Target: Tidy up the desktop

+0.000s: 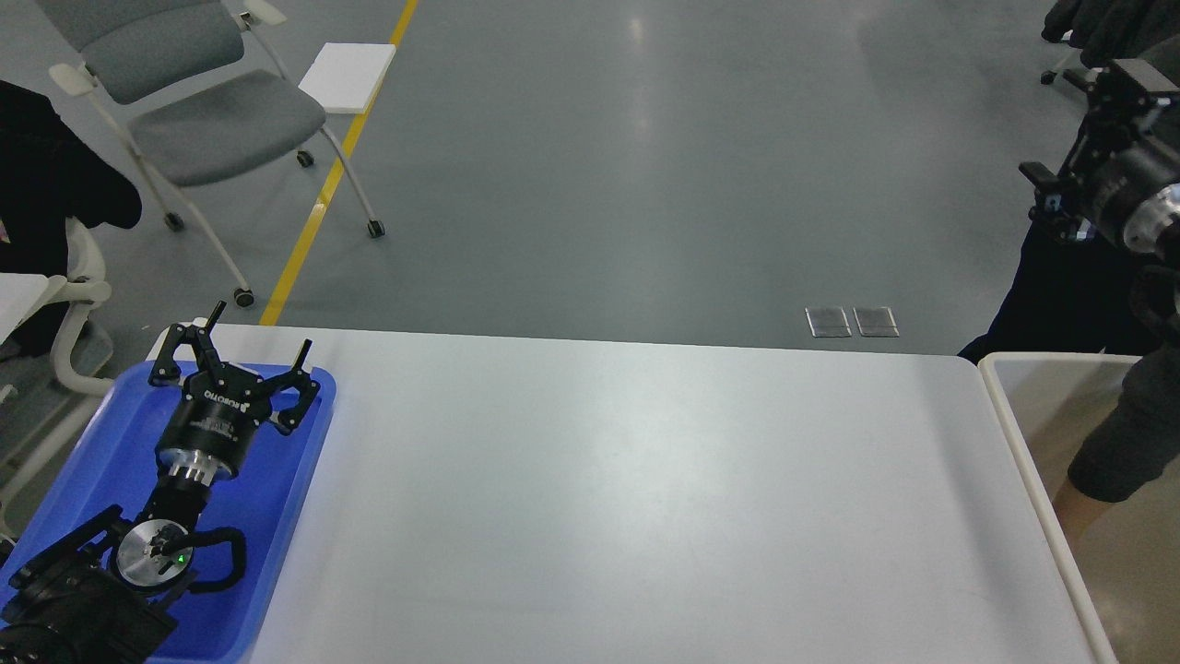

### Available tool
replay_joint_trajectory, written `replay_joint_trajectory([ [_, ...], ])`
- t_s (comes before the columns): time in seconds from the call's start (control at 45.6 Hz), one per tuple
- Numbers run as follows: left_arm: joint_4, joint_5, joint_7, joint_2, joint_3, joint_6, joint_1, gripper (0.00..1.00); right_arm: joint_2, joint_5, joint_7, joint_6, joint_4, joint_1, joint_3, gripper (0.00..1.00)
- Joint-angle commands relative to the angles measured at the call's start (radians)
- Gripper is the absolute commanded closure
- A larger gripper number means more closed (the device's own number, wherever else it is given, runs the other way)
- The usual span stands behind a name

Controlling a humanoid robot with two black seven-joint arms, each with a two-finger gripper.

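While the left hand (241,355) is hanging open and empty over the blue tray (286,489) at the bare white table's (627,498) left end, lowering carelessly risks knocking the tray; the right hand's (1069,198) state is unclear.

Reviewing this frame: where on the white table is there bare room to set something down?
The large glossy white desktop shows bare between the blue plastic tray on the left and the beige cream-rimmed bin on the right. The tray end is crowded: the open left tool hovers over it.
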Motion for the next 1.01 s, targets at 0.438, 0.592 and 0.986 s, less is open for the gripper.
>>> replay_joint_trajectory([
  [0.438, 0.000, 0.000, 0.000, 0.000, 0.000, 0.000, 0.000, 0.01, 0.223, -0.212, 0.439, 0.159, 0.003, -0.443, 0.464, 0.00],
  [0.592, 0.000, 0.000, 0.000, 0.000, 0.000, 0.000, 0.000, 0.01, 0.253, -0.272, 0.450, 0.161, -0.001, -0.511, 0.447, 0.00],
  [0.986, 0.000, 0.000, 0.000, 0.000, 0.000, 0.000, -0.001, 0.01, 0.302, -0.272, 0.448, 0.158, -0.017, -0.529, 0.435, 0.00],
])
